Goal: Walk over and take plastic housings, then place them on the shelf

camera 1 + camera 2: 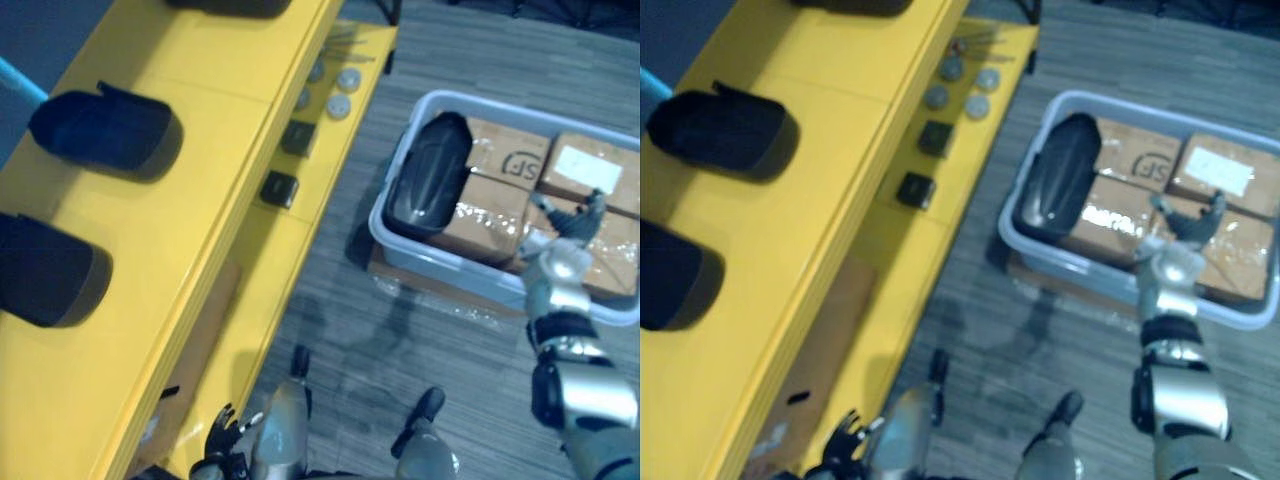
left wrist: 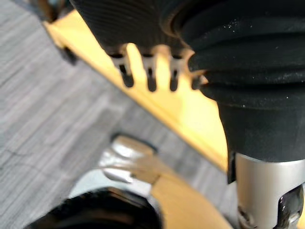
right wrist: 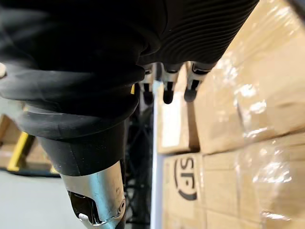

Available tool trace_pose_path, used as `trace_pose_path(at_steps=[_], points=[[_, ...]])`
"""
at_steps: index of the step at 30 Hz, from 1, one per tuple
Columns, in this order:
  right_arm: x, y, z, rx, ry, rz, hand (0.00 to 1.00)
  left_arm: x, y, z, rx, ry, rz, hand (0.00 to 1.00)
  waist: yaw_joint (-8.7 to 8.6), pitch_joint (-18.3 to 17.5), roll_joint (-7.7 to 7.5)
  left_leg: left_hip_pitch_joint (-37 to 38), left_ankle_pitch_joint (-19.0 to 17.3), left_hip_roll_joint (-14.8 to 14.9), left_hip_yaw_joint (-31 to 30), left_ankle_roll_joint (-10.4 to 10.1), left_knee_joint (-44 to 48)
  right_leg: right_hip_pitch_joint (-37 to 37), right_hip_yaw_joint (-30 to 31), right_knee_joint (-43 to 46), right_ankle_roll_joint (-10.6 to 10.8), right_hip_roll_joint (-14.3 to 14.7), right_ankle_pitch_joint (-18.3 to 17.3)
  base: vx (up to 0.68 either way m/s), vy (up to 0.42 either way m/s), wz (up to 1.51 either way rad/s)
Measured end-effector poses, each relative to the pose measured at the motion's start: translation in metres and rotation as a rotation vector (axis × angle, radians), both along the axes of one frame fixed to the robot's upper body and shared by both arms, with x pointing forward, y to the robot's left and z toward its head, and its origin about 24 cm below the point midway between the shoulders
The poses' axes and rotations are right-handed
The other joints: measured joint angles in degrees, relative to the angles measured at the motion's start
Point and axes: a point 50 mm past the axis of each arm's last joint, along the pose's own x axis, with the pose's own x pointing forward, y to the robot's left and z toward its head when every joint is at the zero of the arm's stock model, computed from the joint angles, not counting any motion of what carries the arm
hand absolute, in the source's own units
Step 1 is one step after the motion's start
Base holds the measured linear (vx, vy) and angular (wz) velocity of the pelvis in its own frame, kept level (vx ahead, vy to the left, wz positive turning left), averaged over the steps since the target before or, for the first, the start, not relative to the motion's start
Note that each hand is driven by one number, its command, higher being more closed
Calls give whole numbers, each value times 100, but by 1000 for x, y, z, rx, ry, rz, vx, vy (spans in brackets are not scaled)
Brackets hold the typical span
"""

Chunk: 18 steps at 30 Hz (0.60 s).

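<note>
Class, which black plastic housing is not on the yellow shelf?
The housing in the grey bin, beside cardboard boxes; the others lie on the yellow shelf.

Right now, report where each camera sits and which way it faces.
Left eye view: on the head, looking down at the yellow shelf and the grey bin with a black housing; left hand low, right hand over the bin.
Right eye view: beside it, same scene and hands.
Left wrist view: along the left hand toward the shelf edge and floor.
Right wrist view: along the right hand at cardboard boxes in the bin.
Shared: the boxes, in eye and right wrist views.
</note>
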Motion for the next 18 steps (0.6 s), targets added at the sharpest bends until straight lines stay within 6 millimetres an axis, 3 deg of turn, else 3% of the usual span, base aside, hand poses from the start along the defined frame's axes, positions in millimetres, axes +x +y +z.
trace_pose_path(at_steps=[4, 6, 10, 14, 18], points=[[3, -14, 33, -28, 1, -19, 0, 0, -8, -2, -21, 5, -32, 0, 173, 306, 215, -122, -65, -49, -73, 80, 255, -84, -20, 268, -59, -81, -58, -49, 84, 6], [4, -17, 40, -31, 6, -12, 0, 0, -9, -2, -27, 5, -44, 0, 242, 384, 237, -164, -67, -55, -91, 80, 279, -122, -33, 330, -35, -96, -135, -78, 34, 3], [4, -23, 54, -42, 52, -14, 0, -2, -15, -3, -45, 10, -84, 0, 281, 431, 354, -379, -26, -61, -225, 69, 324, -302, -141, 499, -60, -111, -202, -73, 13, 13], [2, -32, 82, -59, 60, -37, 0, -2, -24, -4, -62, 14, -123, 0, 392, 474, 508, -478, 58, -139, -256, 100, 280, -433, -150, 580, -34, -197, -213, -38, 19, 7], [-1, -37, 84, -53, 141, -30, 0, -2, -27, -5, -79, 13, -134, 0, 530, 467, 536, -538, 68, -199, -253, 108, 267, -497, -158, 588, -28, -262, -209, -11, 15, 3]])
